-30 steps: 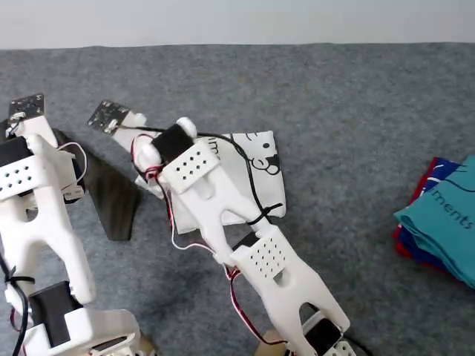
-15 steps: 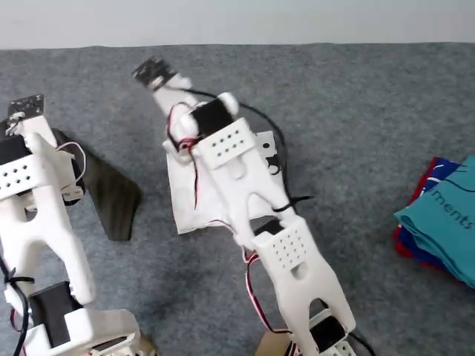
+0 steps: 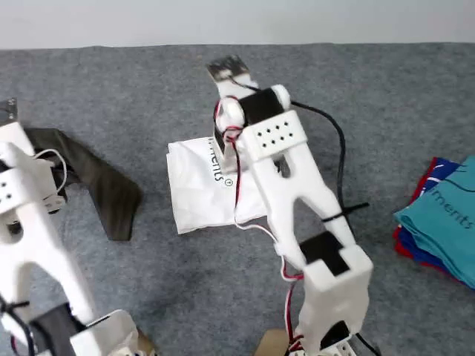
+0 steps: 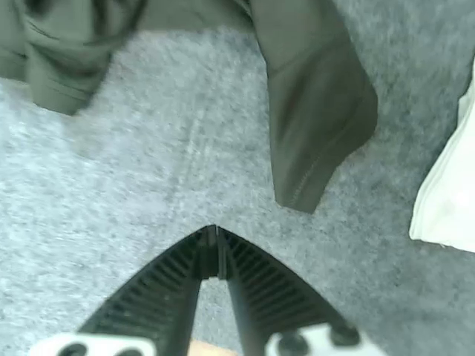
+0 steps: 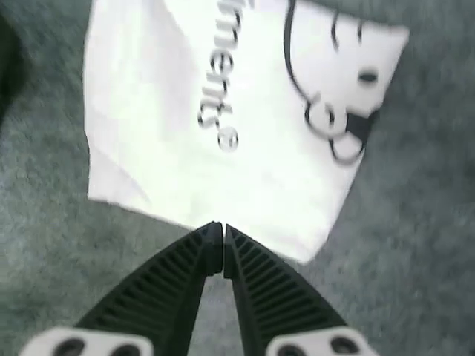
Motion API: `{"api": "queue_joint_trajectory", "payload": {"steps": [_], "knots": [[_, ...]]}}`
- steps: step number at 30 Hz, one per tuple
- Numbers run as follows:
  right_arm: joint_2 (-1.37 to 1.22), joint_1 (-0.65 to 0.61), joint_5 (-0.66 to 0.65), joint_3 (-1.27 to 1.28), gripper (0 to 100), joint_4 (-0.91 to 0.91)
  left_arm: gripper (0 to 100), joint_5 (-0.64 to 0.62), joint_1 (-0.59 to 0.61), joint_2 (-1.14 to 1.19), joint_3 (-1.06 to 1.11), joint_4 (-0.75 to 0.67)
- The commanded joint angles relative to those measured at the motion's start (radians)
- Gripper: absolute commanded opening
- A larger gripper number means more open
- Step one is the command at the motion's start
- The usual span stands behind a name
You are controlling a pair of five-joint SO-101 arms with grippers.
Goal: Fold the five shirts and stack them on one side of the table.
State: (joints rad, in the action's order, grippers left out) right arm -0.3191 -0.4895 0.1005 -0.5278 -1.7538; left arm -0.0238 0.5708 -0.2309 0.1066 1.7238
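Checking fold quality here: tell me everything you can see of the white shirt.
The white shirt lies flat mid-table on the grey cloth, folded into a rough rectangle. It looks like thin fabric, with dark lettering and a black line drawing printed. The right arm crosses above part of it. The shut right pincer points at one edge; contact is unclear. The dark shirt lies apart.

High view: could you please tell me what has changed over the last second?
The right gripper, shut and empty, swung from left of the white shirt across to above it. The left arm shifted slightly leftward. The white shirt, dark shirt and folded stack stayed put.
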Motion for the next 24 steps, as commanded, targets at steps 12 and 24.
{"api": "queue_joint_trajectory", "payload": {"steps": [12,24], "knots": [[-0.005,0.159,0.138,0.161,35.1,0.013,0,0.012,0.02,-0.137,0.079,0.021],[-0.165,0.136,0.172,0.16,35.1,0.197,0,0.012,0.02,-0.137,0.142,-0.029]]}}
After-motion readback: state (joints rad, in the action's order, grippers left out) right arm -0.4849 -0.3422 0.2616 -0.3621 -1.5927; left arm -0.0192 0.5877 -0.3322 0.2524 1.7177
